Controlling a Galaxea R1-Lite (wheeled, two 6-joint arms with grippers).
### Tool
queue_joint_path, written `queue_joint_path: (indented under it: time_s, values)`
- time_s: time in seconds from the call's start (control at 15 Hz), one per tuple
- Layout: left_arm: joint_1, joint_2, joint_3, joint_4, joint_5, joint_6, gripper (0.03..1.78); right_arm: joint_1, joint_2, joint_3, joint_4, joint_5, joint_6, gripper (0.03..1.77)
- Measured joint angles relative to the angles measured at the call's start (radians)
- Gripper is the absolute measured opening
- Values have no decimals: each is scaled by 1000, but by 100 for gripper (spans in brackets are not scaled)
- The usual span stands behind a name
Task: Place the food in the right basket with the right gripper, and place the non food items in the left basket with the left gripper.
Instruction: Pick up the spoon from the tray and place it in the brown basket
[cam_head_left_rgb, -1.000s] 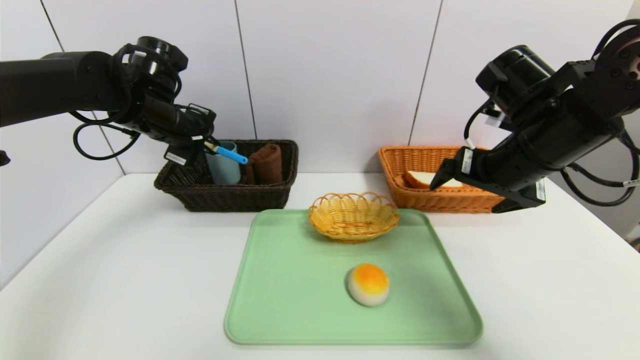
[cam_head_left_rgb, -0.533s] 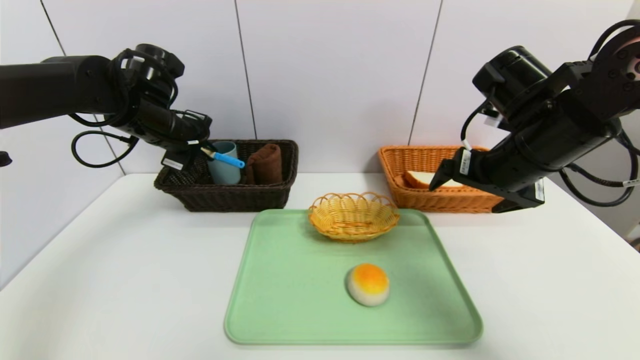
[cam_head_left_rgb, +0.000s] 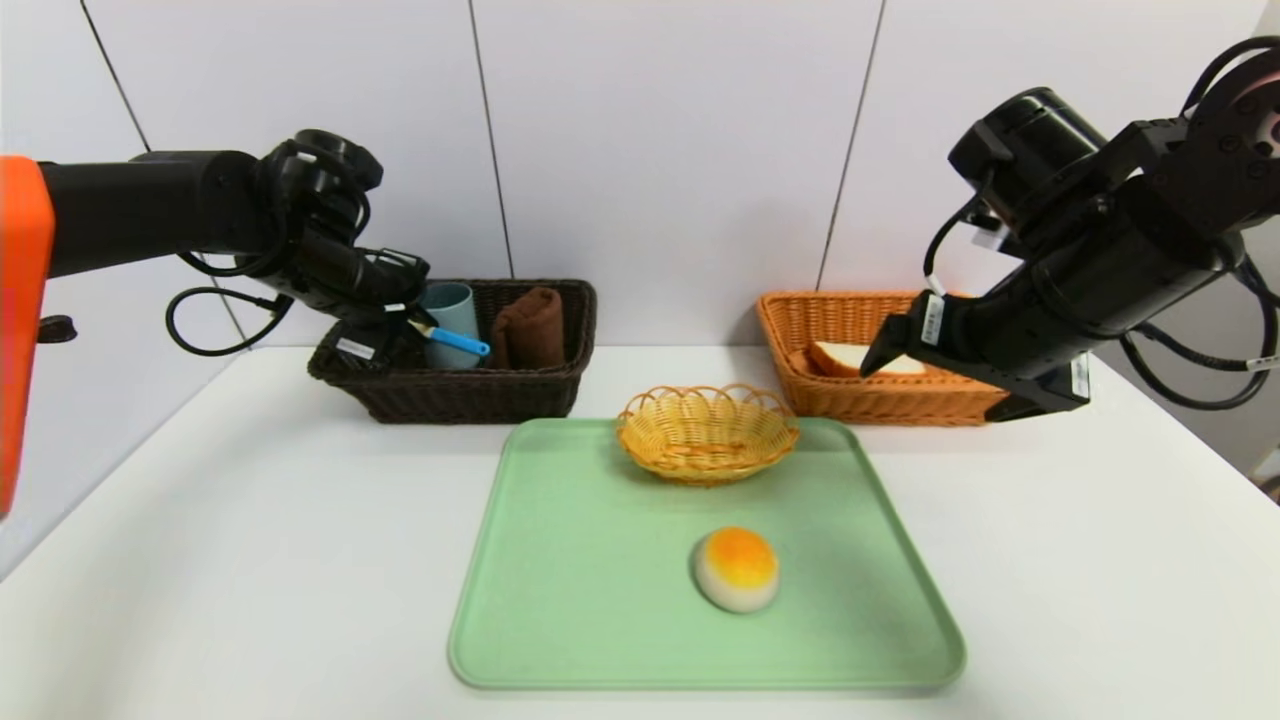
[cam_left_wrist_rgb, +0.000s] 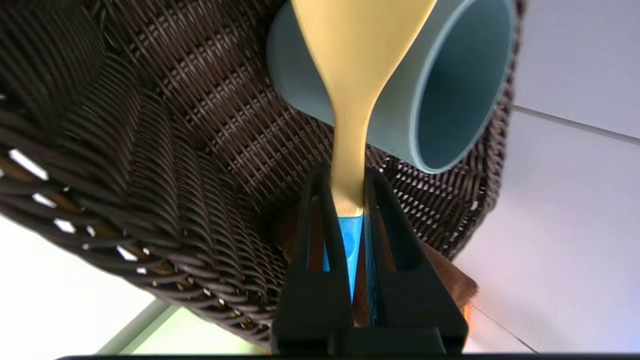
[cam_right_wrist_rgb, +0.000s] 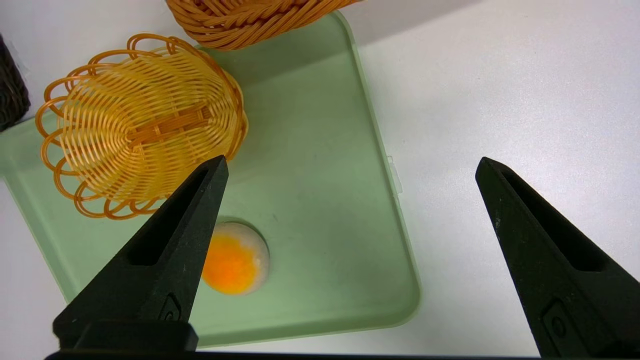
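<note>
The left gripper (cam_left_wrist_rgb: 350, 200) pinches the light, stiff spoon (cam_left_wrist_rgb: 357, 75) at its neck above the left basket (cam_head_left_rgb: 400, 385); the right gripper (cam_right_wrist_rgb: 350, 170) hangs with jaws wide, empty.

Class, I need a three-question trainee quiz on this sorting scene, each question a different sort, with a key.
1. True or false: the left gripper is shut on the spoon.
2. Where does the bun lie? A) in the right basket B) on the green tray C) in the small yellow basket
3. Fill in: the bread slice lies in the ____ basket.

Key: 1 true. 2 B. 3 right. The right gripper hangs open above the tray; cup and towel sit in the left basket.
</note>
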Motion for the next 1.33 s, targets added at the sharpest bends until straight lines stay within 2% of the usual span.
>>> queue_joint_path:
  time_s: [1.33]
  values:
    - [0,69,-6,-40,3,10,15,-3,17,-12,1,-3,-4,171]
